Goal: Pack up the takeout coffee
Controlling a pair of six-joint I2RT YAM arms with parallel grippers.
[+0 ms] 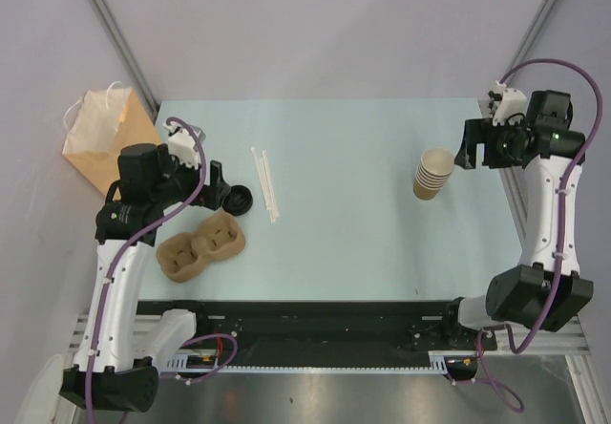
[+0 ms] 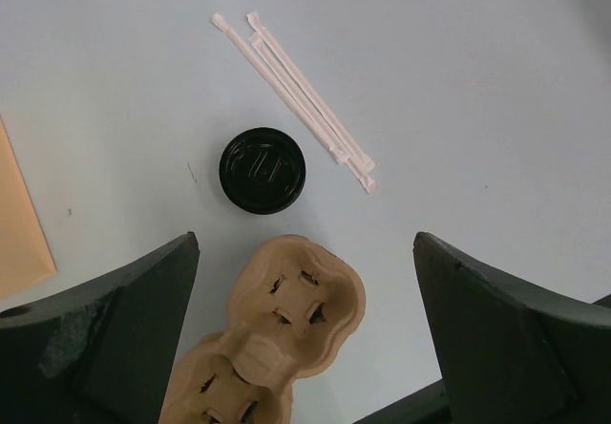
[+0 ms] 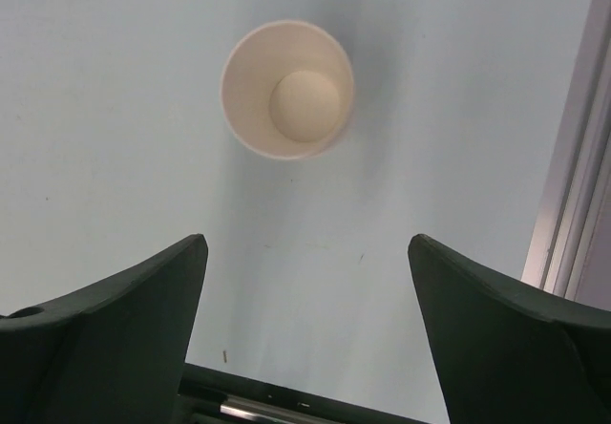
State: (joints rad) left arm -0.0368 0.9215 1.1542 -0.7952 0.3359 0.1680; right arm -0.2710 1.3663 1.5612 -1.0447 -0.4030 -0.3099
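Observation:
A round black lid (image 1: 239, 199) lies on the table; in the left wrist view (image 2: 263, 170) no tan cup shows beneath it, so I see no lidded takeout coffee as such. My left gripper (image 1: 216, 185) is open and empty, hovering over the table with the lid just ahead of its fingertips (image 2: 305, 244). A stack of lidless tan paper cups (image 1: 433, 174) stands at the right, seen from above in the right wrist view (image 3: 286, 90). My right gripper (image 1: 470, 147) is open and empty just right of the stack, its jaws wide apart (image 3: 307, 243).
A brown moulded-pulp cup carrier (image 1: 200, 244) lies at the front left, partly between the left fingers (image 2: 286, 319). A brown paper bag (image 1: 100, 137) stands at the far left; its edge shows (image 2: 19, 223). Wrapped white straws (image 1: 265, 183) lie mid-table (image 2: 296, 99).

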